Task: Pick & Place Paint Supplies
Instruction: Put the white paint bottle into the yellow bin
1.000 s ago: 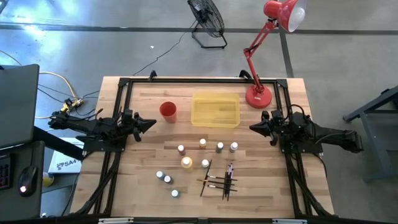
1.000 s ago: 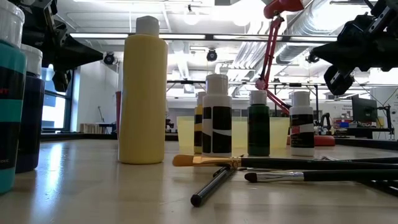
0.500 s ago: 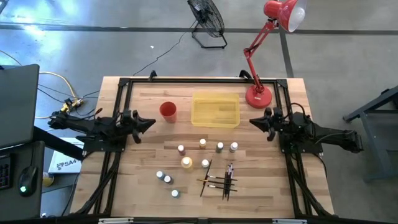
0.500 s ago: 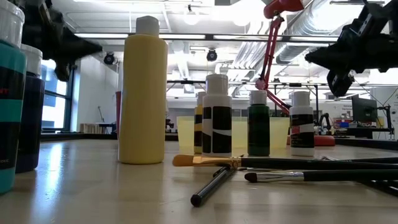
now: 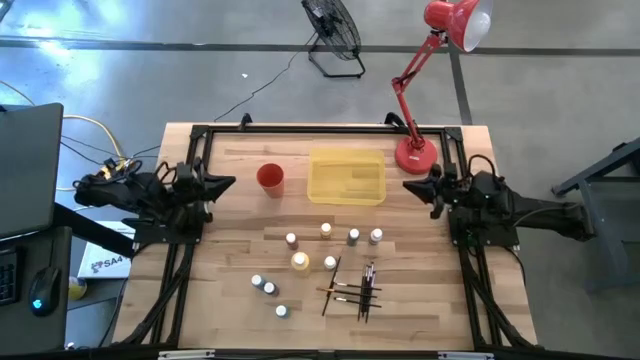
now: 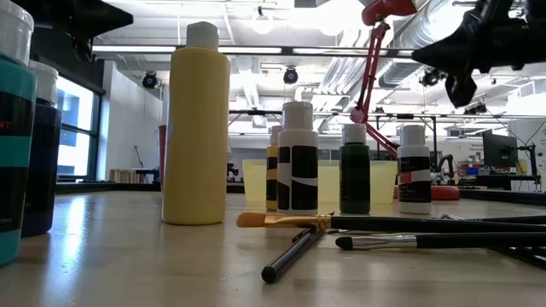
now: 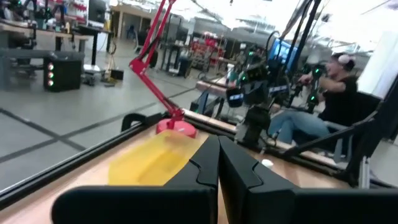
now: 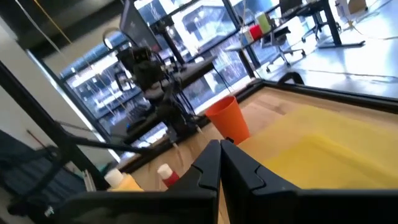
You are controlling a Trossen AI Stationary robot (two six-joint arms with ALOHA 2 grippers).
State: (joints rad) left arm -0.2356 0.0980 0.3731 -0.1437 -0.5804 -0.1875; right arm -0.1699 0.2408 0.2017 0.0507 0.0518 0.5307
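Nothing is judged placed yet: the small white-capped paint bottles (image 5: 300, 261) and thin dark-handled paintbrushes (image 5: 352, 290) are spread mid-table, while the flat translucent yellow tray (image 5: 346, 177) is seen without them. The left gripper (image 5: 226, 183) and right gripper (image 5: 410, 188) are held closed and empty at the sides.

Lighting: bright and even overhead illumination on the bench (image 5: 230, 250) in the high view, shadows short and soft beneath the bottles (image 5: 300, 262) and paintbrushes (image 5: 352, 290). Low view: strongly backlit by ceiling lights (image 6: 260, 21) and a window (image 6: 72, 128), with a pale sheen on the bench surface, near bottles at the edge cropped and soft. Wrist views: both blurred, backgrounds out of focus, highlights blown out at the bright windows (image 8: 205, 37).
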